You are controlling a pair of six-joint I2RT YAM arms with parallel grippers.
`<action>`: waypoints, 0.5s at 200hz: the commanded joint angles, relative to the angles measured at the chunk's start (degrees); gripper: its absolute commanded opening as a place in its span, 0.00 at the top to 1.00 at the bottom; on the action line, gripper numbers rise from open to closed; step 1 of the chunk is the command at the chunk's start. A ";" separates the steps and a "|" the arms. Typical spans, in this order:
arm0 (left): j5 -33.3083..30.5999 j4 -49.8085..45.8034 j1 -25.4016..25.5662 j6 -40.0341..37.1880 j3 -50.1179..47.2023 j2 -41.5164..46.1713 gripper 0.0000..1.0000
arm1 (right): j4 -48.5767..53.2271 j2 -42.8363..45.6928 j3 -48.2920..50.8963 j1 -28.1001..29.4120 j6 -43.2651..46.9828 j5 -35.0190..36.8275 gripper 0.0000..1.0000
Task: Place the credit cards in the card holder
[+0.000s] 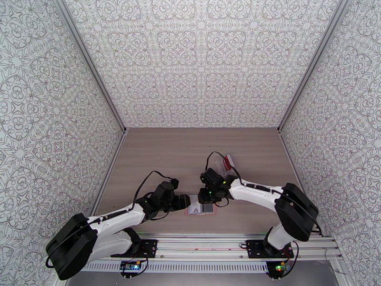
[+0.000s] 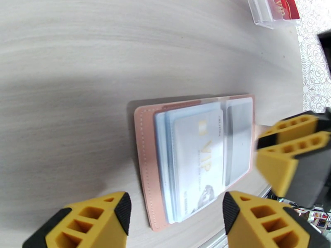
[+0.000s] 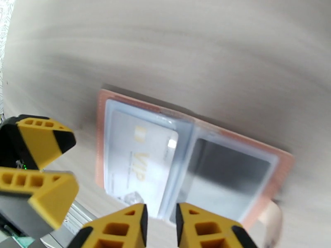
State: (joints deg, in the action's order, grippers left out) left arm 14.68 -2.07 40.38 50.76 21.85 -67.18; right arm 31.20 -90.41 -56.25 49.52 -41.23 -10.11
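Card holder (image 2: 145,162) (stitched, leathery) lies flat.

Card holder (image 1: 202,209): lies opened flat on my table (image 1: 190,148), near its front edge. My left gripper (image 1: 185,202) is just left of it and my right gripper (image 1: 208,199) over its right half.
Left pocket: VIP card (image 2: 198,162).
Right pocket: second card (image 2: 238,141).
Pouch (image 1: 227,162): behind and to the right, well apart, with a third card (image 2: 285,7) in it.

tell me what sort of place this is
Probably a robot test booth: patterned walls box in a wood-look table, the left arm and right arm are bolted to a rail at its near edge, and a card holder lies open between them.
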 commanded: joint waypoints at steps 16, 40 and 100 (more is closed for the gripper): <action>-0.79 -0.39 -0.65 -0.46 -0.64 0.24 0.35 | 12.59 3.80 -3.59 0.36 2.02 12.06 0.71; -0.79 -0.57 -0.79 -0.58 -0.57 0.28 0.35 | 16.79 6.00 -4.26 0.36 2.10 15.27 0.69; -0.86 -0.57 -1.09 -0.80 -0.27 0.20 0.35 | 20.24 6.93 -3.31 0.40 1.51 16.87 0.68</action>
State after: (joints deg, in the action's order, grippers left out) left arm 14.70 -2.07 40.16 50.76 21.85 -67.18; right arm 48.31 -83.66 -58.94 49.52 -40.01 4.67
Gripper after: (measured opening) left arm 0.650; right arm 0.314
